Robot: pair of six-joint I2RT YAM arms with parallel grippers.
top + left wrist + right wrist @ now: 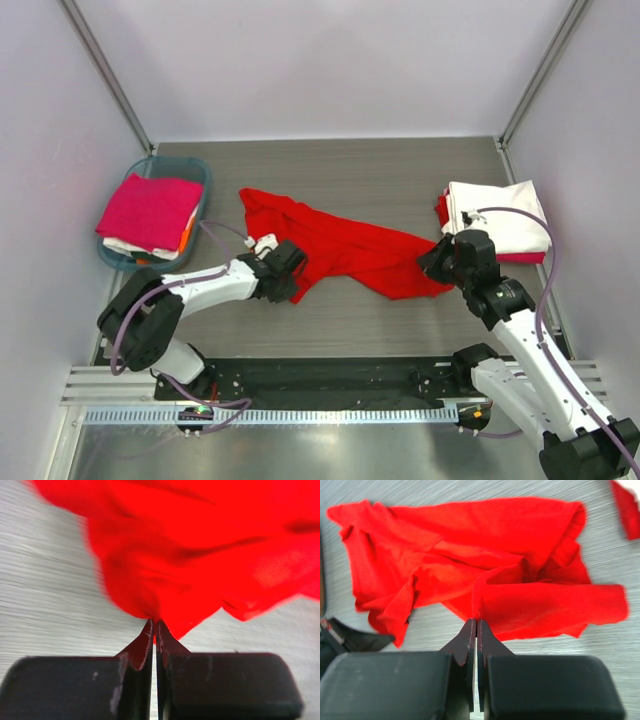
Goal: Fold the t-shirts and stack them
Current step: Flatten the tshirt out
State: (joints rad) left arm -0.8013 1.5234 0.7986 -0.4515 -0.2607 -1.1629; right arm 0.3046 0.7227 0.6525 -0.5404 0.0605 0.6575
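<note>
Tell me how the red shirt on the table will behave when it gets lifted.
Probably floppy: the red shirt lies crumpled in soft folds, so it should sag between the left gripper and right gripper pinching its edges. Likely light: the cloth looks thin. It may drag and bunch on the table.

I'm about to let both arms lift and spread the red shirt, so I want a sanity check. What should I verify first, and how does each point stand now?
1. Left gripper pinching the red t-shirt edge: ok, jaws shut on cloth.
2. Right gripper pinching its other end: ok, shut on cloth.
3. Shirt lying flat: not ok, crumpled.
4. Which part each holds, hem or shoulder: cannot tell.
5. Stack topped by the white t-shirt tidy: ok.
6. Bare table behind the shirt: ok.
</note>
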